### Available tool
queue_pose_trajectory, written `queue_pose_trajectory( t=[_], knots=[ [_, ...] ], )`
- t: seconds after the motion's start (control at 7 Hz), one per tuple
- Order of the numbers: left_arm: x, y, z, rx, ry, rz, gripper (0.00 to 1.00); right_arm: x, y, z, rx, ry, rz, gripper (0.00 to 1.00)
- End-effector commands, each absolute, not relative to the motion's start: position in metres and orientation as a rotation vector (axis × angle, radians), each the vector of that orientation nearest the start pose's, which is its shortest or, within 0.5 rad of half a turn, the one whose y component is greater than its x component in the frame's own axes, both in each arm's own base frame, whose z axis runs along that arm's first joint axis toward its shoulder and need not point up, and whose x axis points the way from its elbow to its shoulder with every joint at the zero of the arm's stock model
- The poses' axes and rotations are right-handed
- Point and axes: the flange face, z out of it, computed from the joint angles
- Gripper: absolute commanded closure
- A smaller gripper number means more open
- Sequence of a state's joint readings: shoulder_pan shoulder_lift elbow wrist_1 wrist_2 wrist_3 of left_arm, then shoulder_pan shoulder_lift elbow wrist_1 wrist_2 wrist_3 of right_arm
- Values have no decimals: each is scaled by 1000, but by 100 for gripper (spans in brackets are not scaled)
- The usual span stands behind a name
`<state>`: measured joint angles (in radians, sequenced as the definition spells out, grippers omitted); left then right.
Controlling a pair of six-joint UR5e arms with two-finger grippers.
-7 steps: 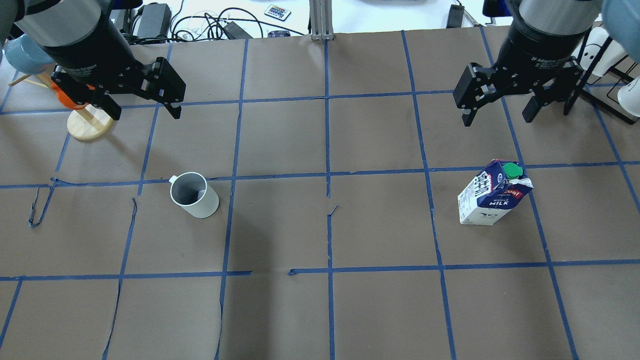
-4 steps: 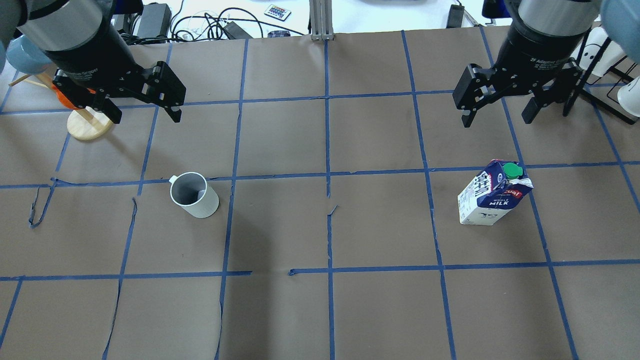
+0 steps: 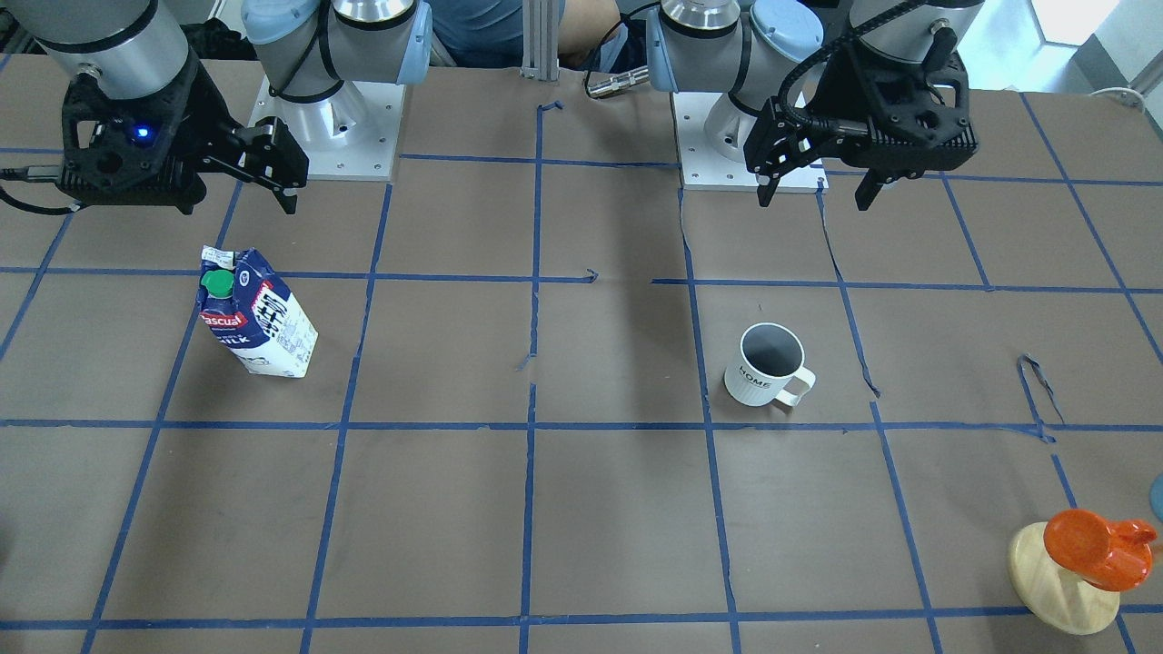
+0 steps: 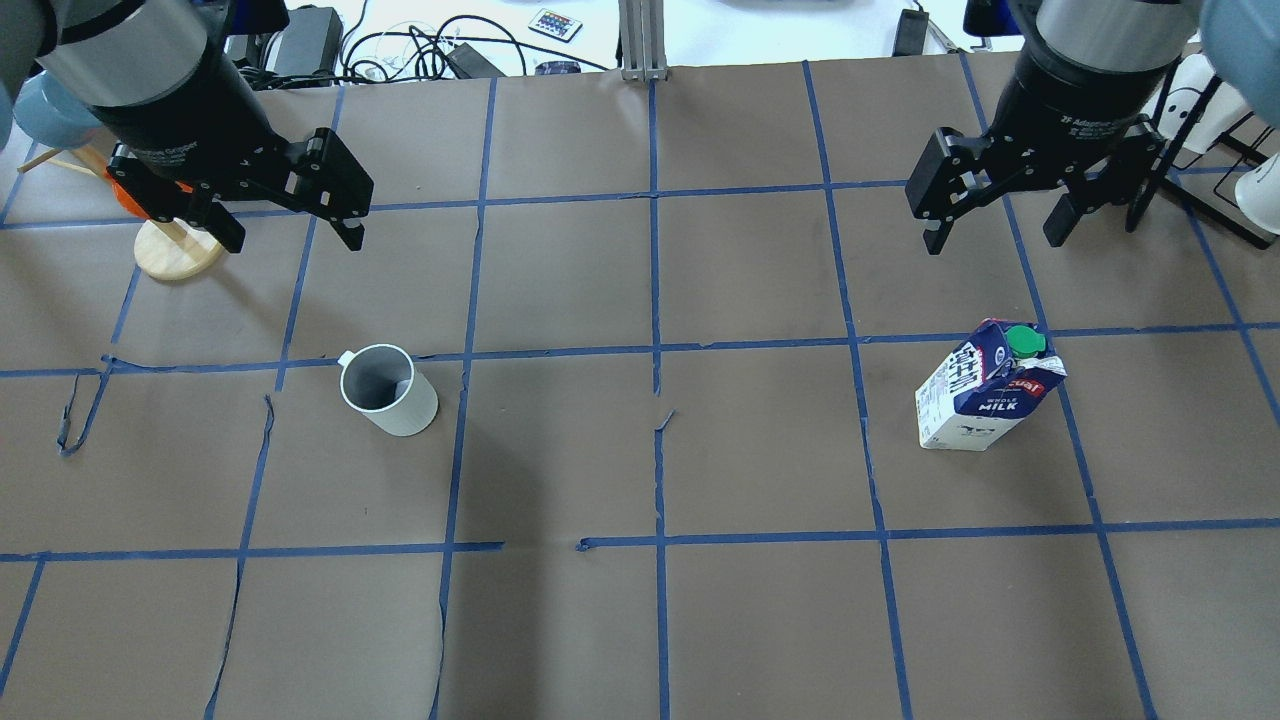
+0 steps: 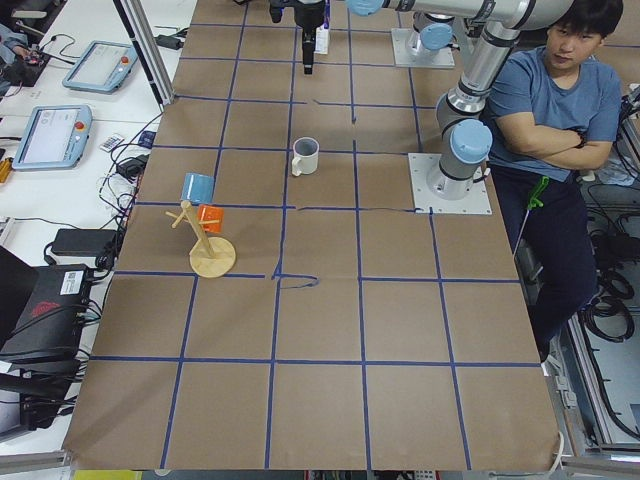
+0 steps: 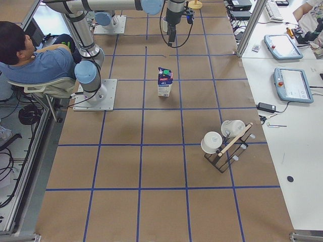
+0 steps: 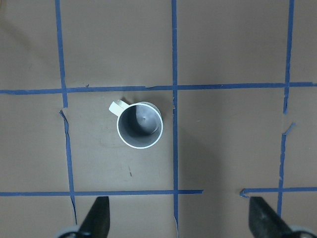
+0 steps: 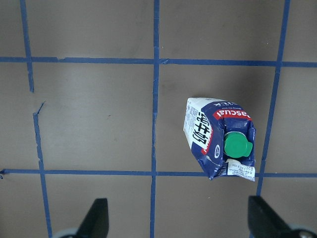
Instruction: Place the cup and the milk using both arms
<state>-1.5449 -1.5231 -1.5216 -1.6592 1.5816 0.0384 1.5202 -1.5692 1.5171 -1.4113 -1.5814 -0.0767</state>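
The white cup (image 4: 392,392) stands upright on the brown paper, left of centre, with its handle to the far left. It also shows in the front view (image 3: 768,371) and in the left wrist view (image 7: 140,125). The milk (image 4: 985,392) stands upright on the right, and shows from above in the right wrist view (image 8: 220,139). My left gripper (image 4: 290,238) is open and empty, high above the table, beyond and left of the cup. My right gripper (image 4: 992,243) is open and empty, high above the table, beyond the milk.
A wooden stand (image 4: 172,252) holding an orange cup and a blue cup stands at the far left, under my left arm. A rack with white cups (image 6: 224,143) stands at the far right. A seated person (image 5: 555,90) is behind the robot bases.
My left gripper has shifted slightly; my right gripper has barely moved. Both stay open. The cup and the milk have not moved.
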Motion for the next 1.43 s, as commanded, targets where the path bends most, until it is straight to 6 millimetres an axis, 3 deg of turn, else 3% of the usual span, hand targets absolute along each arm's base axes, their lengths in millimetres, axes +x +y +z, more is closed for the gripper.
queue_pose_trajectory(
  t=[0.0,0.71,1.0,1.14,1.29],
  knots=[
    [-120,-475,525,19,3129,-9,0,107,-487,497,-30,3144,177,0],
    [-121,-475,518,24,3133,17,0,100,-488,496,-2,3146,192,0],
    [-121,-464,451,97,3130,211,0,98,-485,478,-8,3144,243,0],
    [-120,-466,413,197,3129,215,0,93,-487,472,0,3143,248,0],
    [-120,-470,371,355,3122,201,0,75,-491,463,59,3136,272,0]
  ],
)
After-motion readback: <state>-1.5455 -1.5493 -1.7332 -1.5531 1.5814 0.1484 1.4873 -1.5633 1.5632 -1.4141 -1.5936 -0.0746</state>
